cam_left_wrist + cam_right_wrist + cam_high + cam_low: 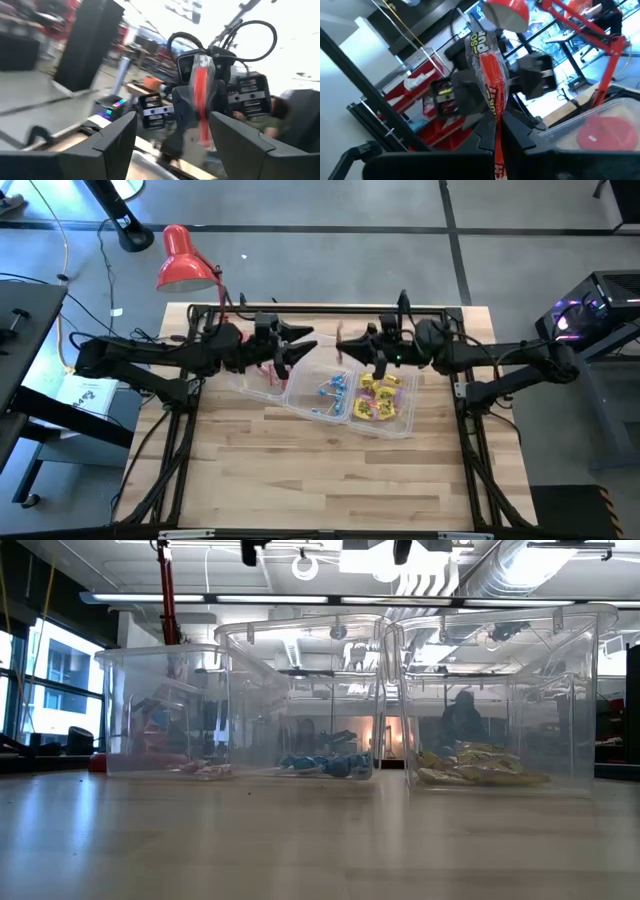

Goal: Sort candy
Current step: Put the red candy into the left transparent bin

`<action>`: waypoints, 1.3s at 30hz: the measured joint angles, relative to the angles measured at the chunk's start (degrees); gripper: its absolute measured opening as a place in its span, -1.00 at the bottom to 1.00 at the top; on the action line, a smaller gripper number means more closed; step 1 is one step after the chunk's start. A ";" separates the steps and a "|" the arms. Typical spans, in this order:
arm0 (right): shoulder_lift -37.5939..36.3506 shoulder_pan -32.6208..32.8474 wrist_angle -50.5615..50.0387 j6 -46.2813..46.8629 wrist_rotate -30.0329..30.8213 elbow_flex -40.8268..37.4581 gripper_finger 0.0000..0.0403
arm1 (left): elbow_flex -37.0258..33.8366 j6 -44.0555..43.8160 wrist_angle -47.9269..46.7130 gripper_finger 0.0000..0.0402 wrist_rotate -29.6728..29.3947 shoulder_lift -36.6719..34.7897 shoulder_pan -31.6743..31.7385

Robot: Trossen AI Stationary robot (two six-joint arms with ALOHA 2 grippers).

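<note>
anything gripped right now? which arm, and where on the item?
Right gripper is shut on the slim red candy stick, pinching its middle; both ends stick out past the fingers. Left gripper is open, holding nothing.

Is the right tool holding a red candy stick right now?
Yes, the right tool is shut on a slim red candy stick standing up between its fingers.

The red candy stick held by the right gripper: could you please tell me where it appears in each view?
High view: red candy stick, midway between the two arms.
Low view: not in it.
Left wrist view: centre, upright.
Right wrist view: centre, upright.
Shared landmark: red desk lamp, in the high and right wrist views.
</note>
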 joint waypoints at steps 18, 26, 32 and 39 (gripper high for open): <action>7.30 4.59 8.31 1.84 -1.40 0.00 -1.00 | 0.00 -8.04 10.83 0.19 16.53 6.65 1.57; 7.93 4.59 9.36 1.47 -2.48 0.00 -1.00 | 0.00 -6.65 10.60 -0.24 17.45 6.65 1.62; 7.93 4.60 8.97 1.64 -2.69 -0.01 -0.94 | 0.07 -4.56 10.04 -0.92 19.48 6.60 1.62; 7.88 4.61 9.08 3.82 -2.20 0.00 -0.66 | 0.07 -4.44 9.10 -0.97 20.28 6.14 2.69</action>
